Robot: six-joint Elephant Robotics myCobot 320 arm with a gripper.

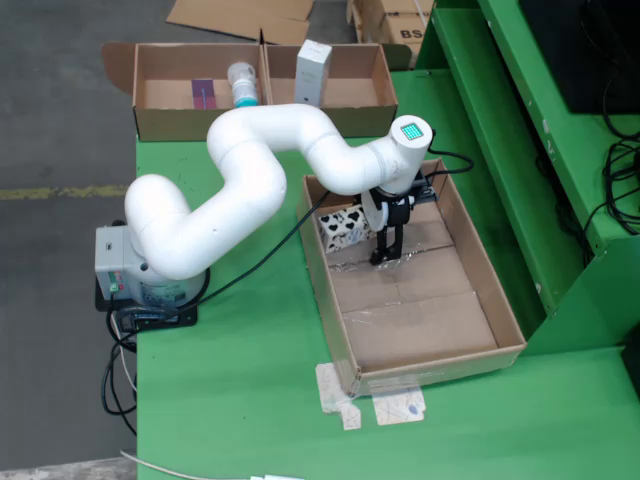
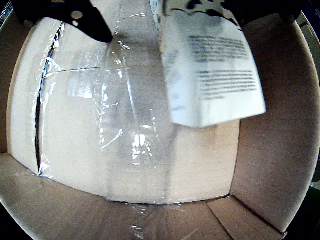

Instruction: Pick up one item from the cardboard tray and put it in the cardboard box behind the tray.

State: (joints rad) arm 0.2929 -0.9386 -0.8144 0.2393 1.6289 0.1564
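Observation:
A black-and-white cow-patterned carton [image 1: 342,230] lies in the far left part of the cardboard tray [image 1: 330,300], as the overhead view shows it. My gripper [image 1: 387,255] hangs low inside the tray, just right of the carton. In the wrist view the carton's white printed face [image 2: 215,75] lies between my spread black fingers [image 2: 75,17], nearer the right one, over the taped tray floor [image 2: 75,125]. The jaws stand wide apart and do not clamp it. The cardboard box [image 1: 160,125] stands behind the tray at the table's far edge.
The far box has two compartments holding a purple packet [image 1: 203,93], a bottle [image 1: 242,83] and a tall white carton [image 1: 313,72]. A black cable [image 1: 270,255] runs from the arm base [image 1: 125,270] to the tray. A green frame [image 1: 500,150] borders the right.

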